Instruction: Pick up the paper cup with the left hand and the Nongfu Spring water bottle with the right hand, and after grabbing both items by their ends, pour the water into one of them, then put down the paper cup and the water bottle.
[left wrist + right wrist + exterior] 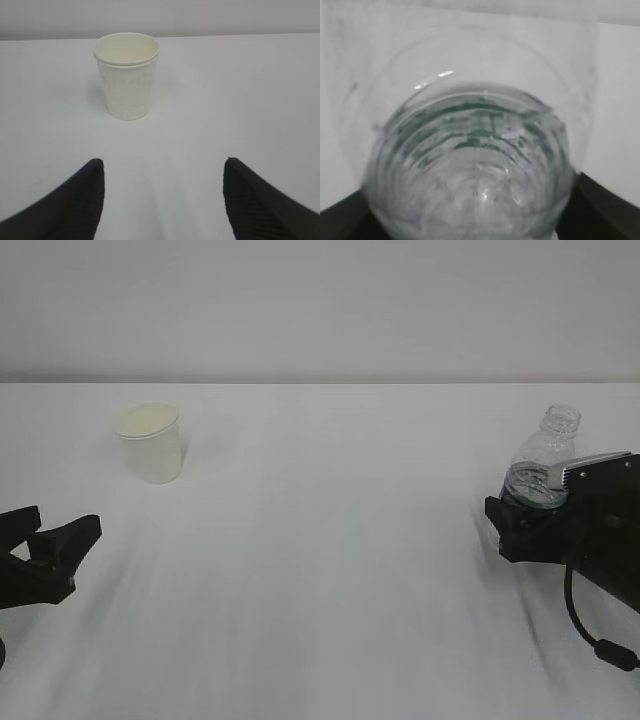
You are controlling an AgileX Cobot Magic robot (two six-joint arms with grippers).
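left hand (60,540): jaws standing apart, holding nothing, paper cup (127,75) sitting upright ahead of it | right hand (530,515): jaws wide around the nongfu spring water bottle (545,465), whether squeezing it cannot tell | risk: the uncapped bottle could tip, and water may spill out

Right up close, the Nongfu Spring water bottle (470,165) fills almost the whole view, its clear ribbed body seen end-on and blurred. Streaks of the dark green label show through the plastic. Two black fingers (605,205) flank it at the bottom corners, one on each side, right against its sides. Behind it, the white bench (620,100) runs to a pale wall.
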